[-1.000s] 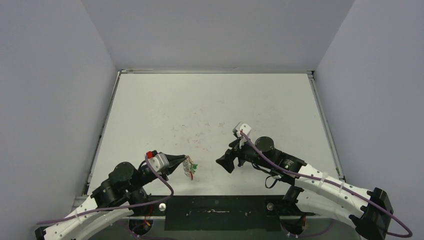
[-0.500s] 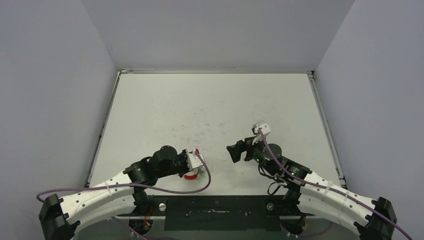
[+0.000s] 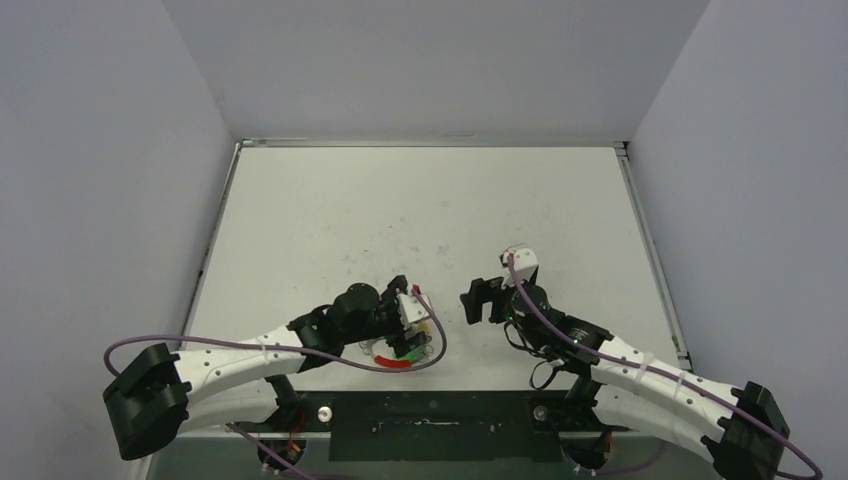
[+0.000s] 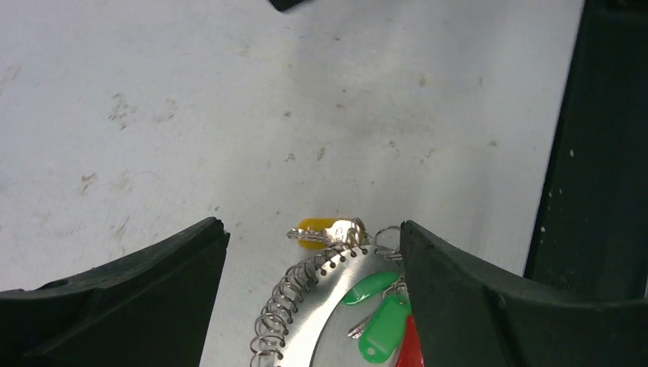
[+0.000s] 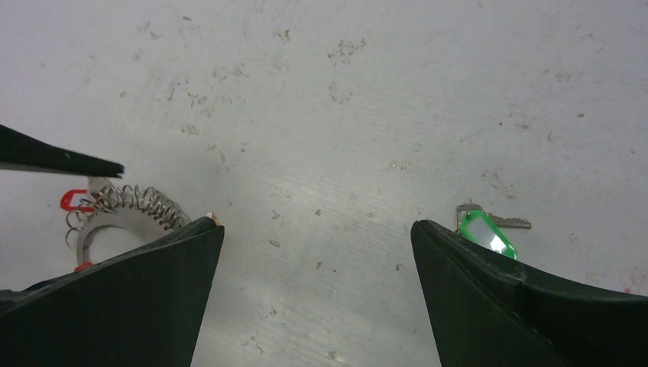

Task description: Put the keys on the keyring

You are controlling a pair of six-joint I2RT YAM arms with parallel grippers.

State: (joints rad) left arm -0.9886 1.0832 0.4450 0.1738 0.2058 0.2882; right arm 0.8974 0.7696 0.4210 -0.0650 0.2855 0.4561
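The keyring [image 4: 284, 312], a silvery coil on a flat metal arc with a red segment [image 3: 392, 362], lies on the table near the front edge. On it hang a yellow key [image 4: 315, 232], two green keys [image 4: 384, 324] and a red one [image 4: 409, 350]. My left gripper [image 4: 312, 227] stands open above the ring, neither finger closed on it. My right gripper [image 5: 317, 225] is open and empty over bare table, to the right of the ring [image 5: 130, 205]. A loose green key [image 5: 489, 234] lies just beside its right finger.
The black strip of the table's front edge [image 4: 596, 153] runs close beside the left gripper. The purple cable [image 3: 300, 350] of the left arm loops next to the ring. The white table [image 3: 420, 200] is scuffed and stretches away behind both grippers.
My left gripper, shut on the keyring a second ago, carried it to the right and has opened, leaving the ring on the table. My right gripper drew slightly to the right.
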